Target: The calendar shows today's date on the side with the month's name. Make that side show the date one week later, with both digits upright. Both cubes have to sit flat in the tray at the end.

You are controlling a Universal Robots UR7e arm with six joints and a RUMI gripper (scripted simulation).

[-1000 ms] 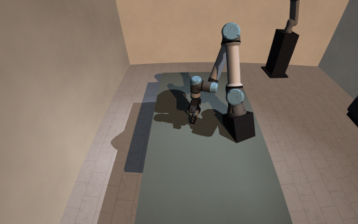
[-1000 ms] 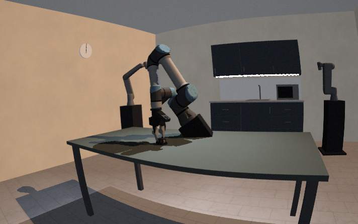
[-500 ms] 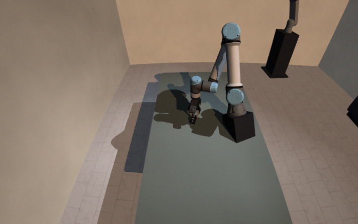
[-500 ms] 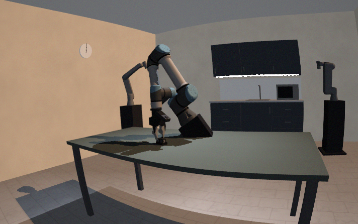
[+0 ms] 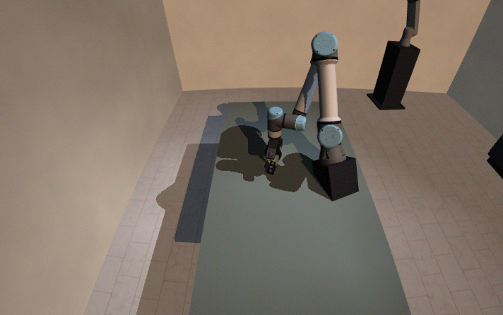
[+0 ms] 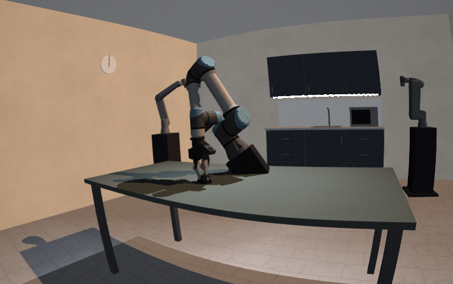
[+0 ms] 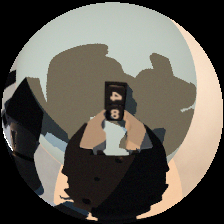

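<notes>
Shows the tool [image 5: 272, 166] [image 6: 202, 176] [image 7: 114, 110] clamped on the 8 cube [image 7: 114, 114] of the calendar [image 5: 270, 171] [image 6: 204, 181] [image 7: 107, 93], central in the wrist frame, apparently to change that digit, and next likely calls for lifting straight up.

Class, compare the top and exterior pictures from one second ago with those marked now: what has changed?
Nothing visibly changed. The arm keeps its pose, and the tool stays low at the small dark calendar. No taking hold or letting go shows between the pictures.
</notes>
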